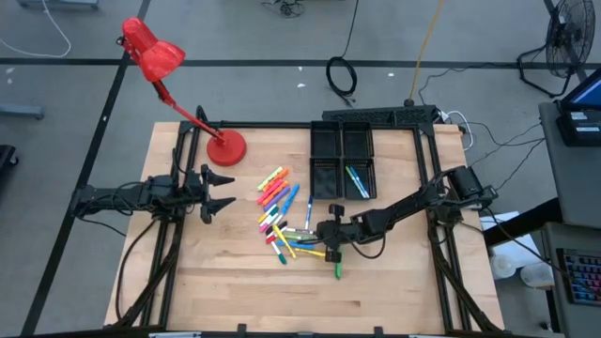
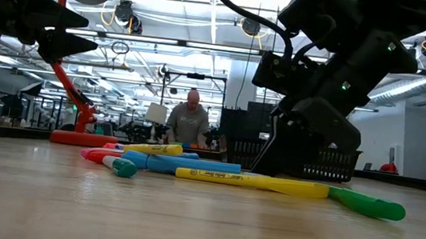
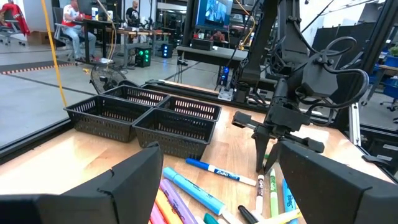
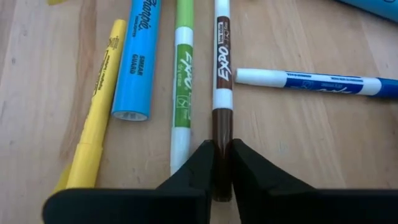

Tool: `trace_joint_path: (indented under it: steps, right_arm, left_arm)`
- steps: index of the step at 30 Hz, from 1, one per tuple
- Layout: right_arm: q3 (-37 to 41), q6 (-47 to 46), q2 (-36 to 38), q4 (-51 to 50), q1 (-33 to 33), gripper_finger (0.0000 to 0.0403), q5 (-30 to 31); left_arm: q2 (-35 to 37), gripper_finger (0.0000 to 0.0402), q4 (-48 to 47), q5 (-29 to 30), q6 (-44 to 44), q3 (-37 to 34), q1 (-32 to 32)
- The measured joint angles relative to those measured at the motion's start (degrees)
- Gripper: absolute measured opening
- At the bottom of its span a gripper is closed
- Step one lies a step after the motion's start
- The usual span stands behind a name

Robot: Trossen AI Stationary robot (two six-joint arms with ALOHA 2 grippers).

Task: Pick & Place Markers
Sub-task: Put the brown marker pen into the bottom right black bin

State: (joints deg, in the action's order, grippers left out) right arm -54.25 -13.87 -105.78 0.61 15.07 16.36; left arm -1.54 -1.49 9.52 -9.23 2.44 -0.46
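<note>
The right hand [image 4: 222, 177] is down at the bench [image 1: 216, 282], its two dark fingers pinching the cap end of a brown-capped dry-erase marker [image 4: 222, 81] that lies flat on the wood. From the wrist view the fingers sit snug on either side of the brown cap, with little or no gap left.

To do this step well, I'd say the pinch wants to be firm before any lift, and the lift straight up, because a green marker [image 4: 181, 93] lies just beside the brown one and touches or nearly touches the left finger. A yellow highlighter [image 4: 96, 118] and a blue one [image 4: 137, 59] lie a little further off on the same side, and a blue dry-erase marker [image 4: 311, 81] points in from the other side. Holding so near one end, the marker may droop; a slow carry should help.

The rest of the markers [image 1: 277, 202] are scattered mid-bench, left of the right hand. The black tray [image 1: 343, 160] stands at the far side, with a couple of markers already in one compartment.

The left hand [image 1: 218, 192] hovers spread wide at the left, beside the red lamp [image 1: 225, 148].
</note>
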Motion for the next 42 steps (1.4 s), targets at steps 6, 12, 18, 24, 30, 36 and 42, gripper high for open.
trace_joint_path:
  steps: [6,12,18,24,30,36,42]
  right_arm:
    - [0.21,0.55,1.47,3.09,-0.02,0.0019,-0.19]
    - [0.12,1.08,3.41,3.57,0.58,0.0024,0.17]
    - [0.10,-4.09,4.82,2.69,0.81,0.0020,2.58]
    - [0.10,-10.82,7.91,-1.37,0.79,0.0022,9.10]
    - [-0.01,-15.73,12.64,-5.06,1.75,0.0020,14.26]
    - [0.03,-24.80,18.10,-15.80,4.65,0.0020,26.96]
    - [0.03,-38.84,21.84,-32.69,7.09,0.0019,35.11]
  left_arm:
    - [0.00,0.0324,0.01,0.00,0.00,0.01,0.00]
    - [0.00,0.0324,0.01,0.00,0.00,0.01,-0.01]
    - [0.00,0.0324,0.01,0.00,0.00,0.01,0.00]
    - [0.00,0.0324,0.01,0.00,0.00,0.00,0.00]
    - [0.00,0.0324,0.00,0.00,0.00,0.01,-0.01]
    - [0.00,0.0324,0.01,0.00,0.00,0.00,0.00]
    - [0.00,0.0324,0.01,0.00,0.00,0.00,0.01]
